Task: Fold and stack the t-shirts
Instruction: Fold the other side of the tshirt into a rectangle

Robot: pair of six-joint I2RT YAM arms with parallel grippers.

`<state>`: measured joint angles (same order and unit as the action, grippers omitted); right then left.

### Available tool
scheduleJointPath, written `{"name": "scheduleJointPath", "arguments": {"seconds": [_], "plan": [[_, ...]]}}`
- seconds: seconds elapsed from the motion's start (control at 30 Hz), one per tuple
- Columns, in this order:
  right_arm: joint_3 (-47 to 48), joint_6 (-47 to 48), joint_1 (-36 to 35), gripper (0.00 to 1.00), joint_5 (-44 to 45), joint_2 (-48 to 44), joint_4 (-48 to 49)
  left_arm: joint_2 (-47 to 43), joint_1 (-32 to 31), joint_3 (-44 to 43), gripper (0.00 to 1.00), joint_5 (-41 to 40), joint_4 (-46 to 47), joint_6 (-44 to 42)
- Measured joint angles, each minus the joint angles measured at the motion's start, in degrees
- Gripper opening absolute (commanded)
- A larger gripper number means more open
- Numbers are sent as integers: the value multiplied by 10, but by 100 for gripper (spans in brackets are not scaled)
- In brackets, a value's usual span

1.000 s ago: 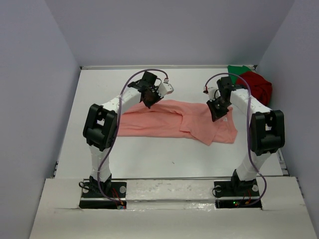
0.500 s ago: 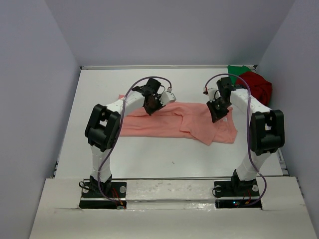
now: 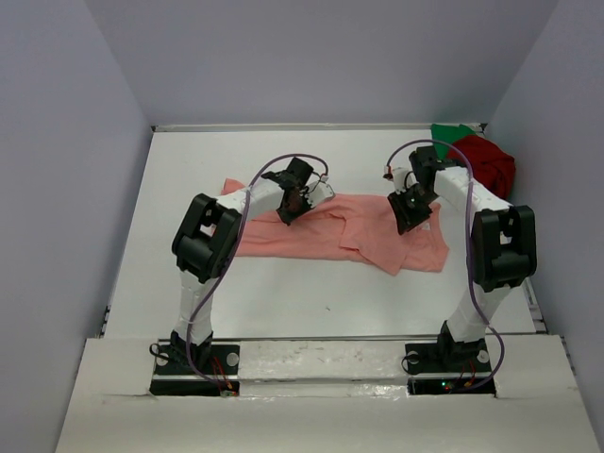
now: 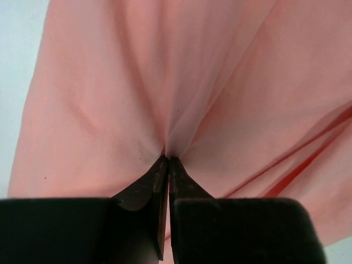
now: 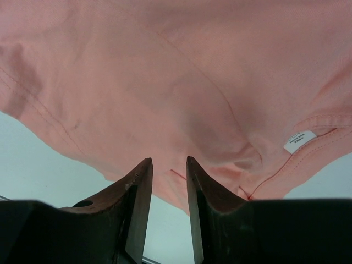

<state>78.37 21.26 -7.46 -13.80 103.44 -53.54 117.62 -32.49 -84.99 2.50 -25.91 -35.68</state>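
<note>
Tabletop [image 3: 311, 302], pink shirt [image 3: 363, 234] pinched in left gripper [image 4: 166, 160]

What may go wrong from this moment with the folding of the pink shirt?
1. The left jaws are shut on only a small pucker of the salmon-pink cloth t-shirt. The cloth may slip out, or perhaps only the top layer will lift.
2. The right jaws stand open over the shirt and grip nothing. A pull from the left alone would likely drag and bunch it instead of folding it evenly.
</note>
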Motion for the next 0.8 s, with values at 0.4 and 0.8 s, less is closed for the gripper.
{"name": "scheduleJointPath", "arguments": {"seconds": [0.4,0.8], "plan": [[1,2,0,39,-2,2,-4,3,-2,-2,36,-58,24,33],[41,11,0,0,-3,2,-19,-135,3,-5,48,-60,39,49]]}}
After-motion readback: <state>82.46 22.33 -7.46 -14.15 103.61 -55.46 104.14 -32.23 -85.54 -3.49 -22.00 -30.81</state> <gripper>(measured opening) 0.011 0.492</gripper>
